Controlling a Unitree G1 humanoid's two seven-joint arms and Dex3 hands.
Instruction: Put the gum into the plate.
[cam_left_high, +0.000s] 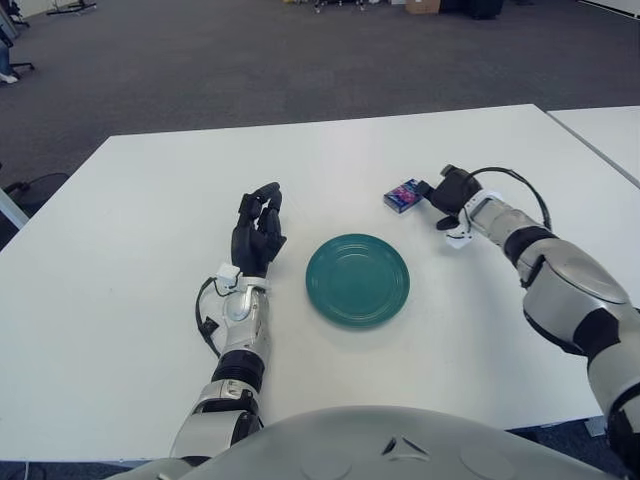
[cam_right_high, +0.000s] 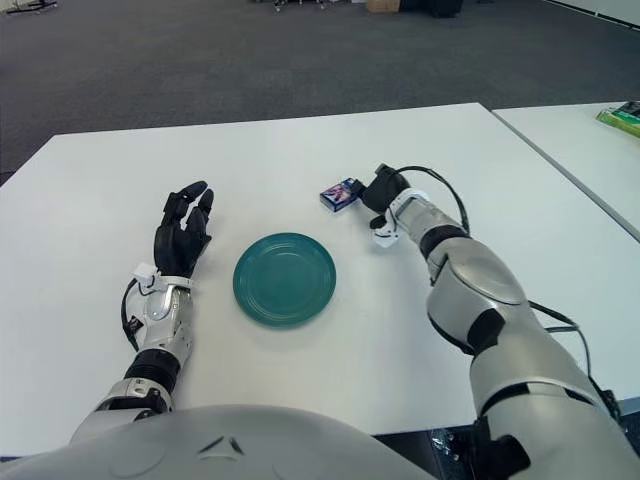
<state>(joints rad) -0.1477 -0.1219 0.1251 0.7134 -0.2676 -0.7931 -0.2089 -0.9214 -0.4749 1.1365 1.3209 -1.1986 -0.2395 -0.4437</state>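
Currently the right hand (cam_left_high: 452, 190) touches the gum (cam_left_high: 404, 195) toward the tabletop's (cam_left_high: 150, 230) far right edge; whether its fingers clamp it cannot be told. A firm pinch should precede carrying. Count: one gum, one plate (cam_left_high: 357, 280), centred. Left hand (cam_left_high: 257, 232) idles left of the plate, fingers loosely apart.

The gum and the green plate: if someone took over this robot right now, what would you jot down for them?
Right hand: at the gum pack, touching its right end; a firm grasp cannot be confirmed.
Left hand: idle, fingers relaxed, holding nothing, to the left of the plate.
Gum: on the white table, beyond the plate and to its right, not in it.
Done: the reach to the gum.
Left: secure the grip, lift, carry it over the plate, release.
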